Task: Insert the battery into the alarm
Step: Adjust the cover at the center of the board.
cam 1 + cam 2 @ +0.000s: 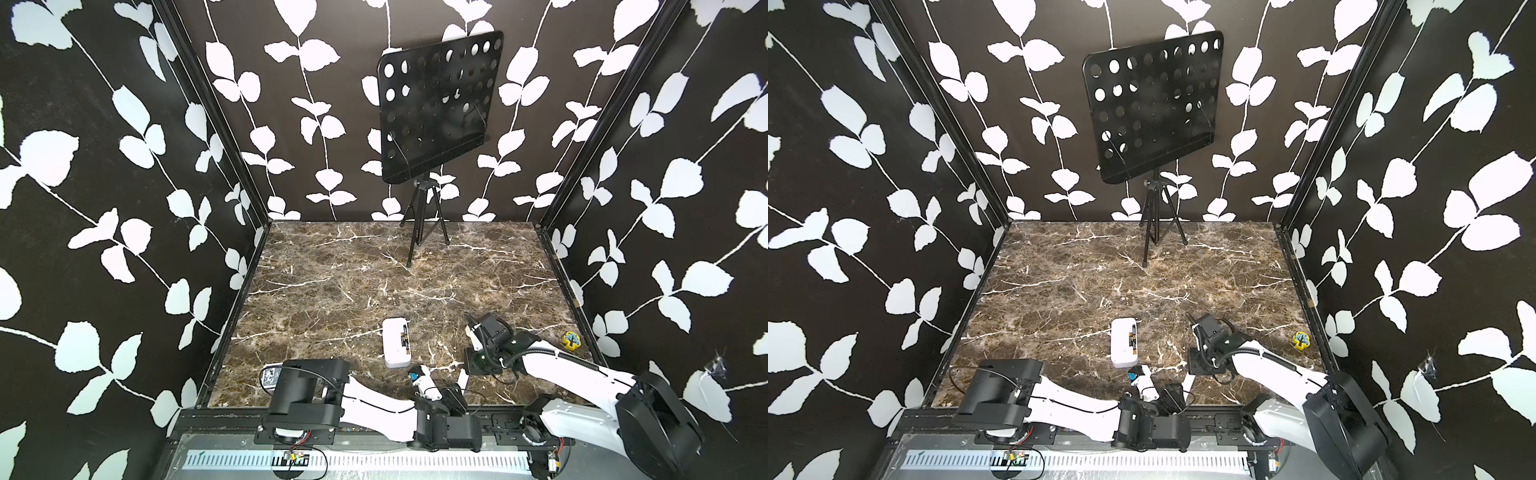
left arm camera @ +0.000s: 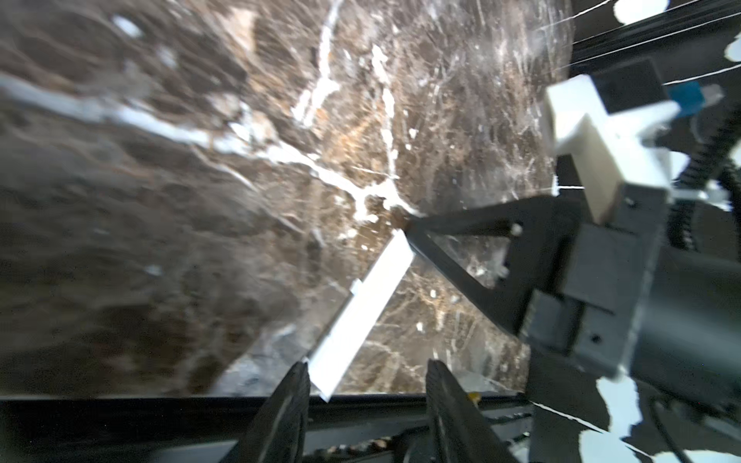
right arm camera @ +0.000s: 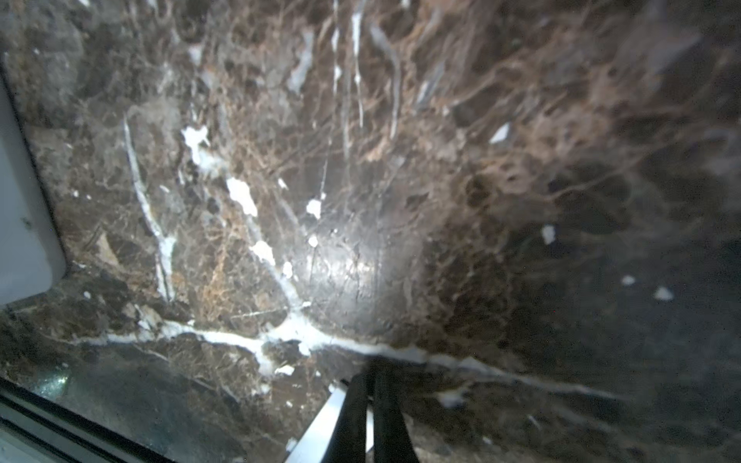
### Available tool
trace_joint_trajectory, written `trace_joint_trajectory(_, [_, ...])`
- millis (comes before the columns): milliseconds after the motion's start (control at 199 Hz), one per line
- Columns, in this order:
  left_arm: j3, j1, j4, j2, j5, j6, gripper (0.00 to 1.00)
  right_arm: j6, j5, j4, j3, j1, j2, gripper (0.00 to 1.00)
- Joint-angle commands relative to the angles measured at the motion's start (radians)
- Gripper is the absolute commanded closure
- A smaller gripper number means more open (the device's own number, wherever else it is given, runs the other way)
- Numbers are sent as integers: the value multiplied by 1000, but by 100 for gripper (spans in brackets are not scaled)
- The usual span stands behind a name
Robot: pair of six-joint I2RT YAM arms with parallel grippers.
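The white rounded-rectangle plastic alarm [image 1: 395, 343] lies near the brown marble worktop's [image 1: 332, 270] front edge, with open marble beyond it. The left tool [image 2: 367, 373] is released, jaws apart beside a thin white plastic strip [image 2: 361, 304]. The right tool [image 3: 371, 371] is clenched, perhaps pinching the strip's end.

- A robot lab test cell, boxed in on three sides.
- Two robot arms are mounted at the front edge, the left arm [image 1: 374, 403] and the right arm [image 1: 573, 370], both reaching over the table [image 1: 332, 270].
- The table has a marble-look top, and leaf-print walls [image 1: 104, 187] rise straight from its edges like a backdrop.
- Black frame posts [image 1: 216, 120] run up the corners, so it's built from rig framing.
- A slotted cable duct [image 1: 374, 460] lies along the front, with loose wires [image 1: 297, 457] and a small board out in the open.
- A music stand [image 1: 436, 112] on a tripod stands at the back of the table.
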Motion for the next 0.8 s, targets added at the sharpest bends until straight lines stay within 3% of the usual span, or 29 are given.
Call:
trace_joint_trajectory(0, [-58, 9, -50, -65, 35, -379, 51, 33, -9, -51, -44, 30, 9, 92])
trace_joint_trajectory(196, [-55, 63, -74, -104, 118, -174, 51, 69, 17, -55, -31, 59, 19, 91])
trace_joint_trajectory(402, [-56, 163, -141, -180, 261, 104, 53, 175, 85, -212, 59, 62, -142, 69])
trace_joint_trajectory(573, [-110, 319, -123, -261, 460, 391, 57, 466, 138, -321, 71, 130, -279, 56])
trace_joint_trajectory(678, [-124, 400, -142, -295, 564, 539, 56, 667, 220, -400, 103, 267, -278, 54])
trace_joint_trajectory(799, [-188, 472, -71, -338, 667, 620, 56, 912, 291, -350, 78, 433, -273, 53])
